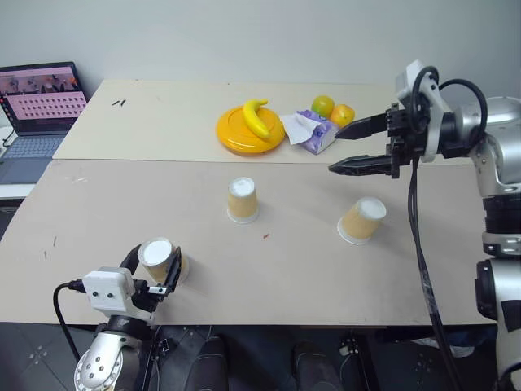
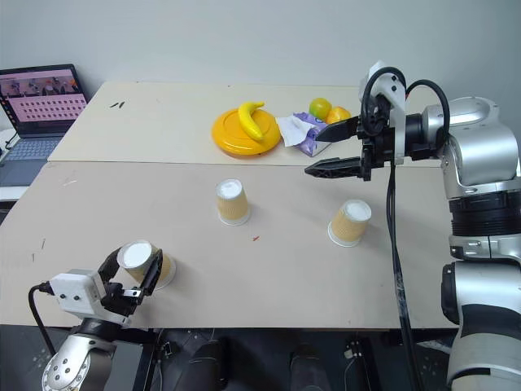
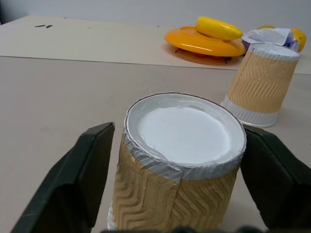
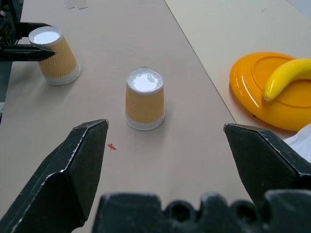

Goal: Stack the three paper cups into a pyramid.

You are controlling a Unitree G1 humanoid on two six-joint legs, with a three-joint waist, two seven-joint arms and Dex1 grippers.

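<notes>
At the near left edge of the table (image 1: 98, 236), the left gripper (image 1: 155, 273) bracketed the left cup (image 1: 160, 257), which stood upside down. Its fingers flanked the sides, but whether they pressed could not be told (the left wrist view hinted at slim gaps). To grip well, it should squeeze evenly below the white base without crushing the paper.

The middle cup (image 1: 242, 199) stood inverted at the table's centre, and the right cup (image 1: 361, 220) sat inverted well apart. Above that one hung the right gripper (image 1: 346, 149), wide and empty. The left cup's rim was clear of the fingers.
</notes>
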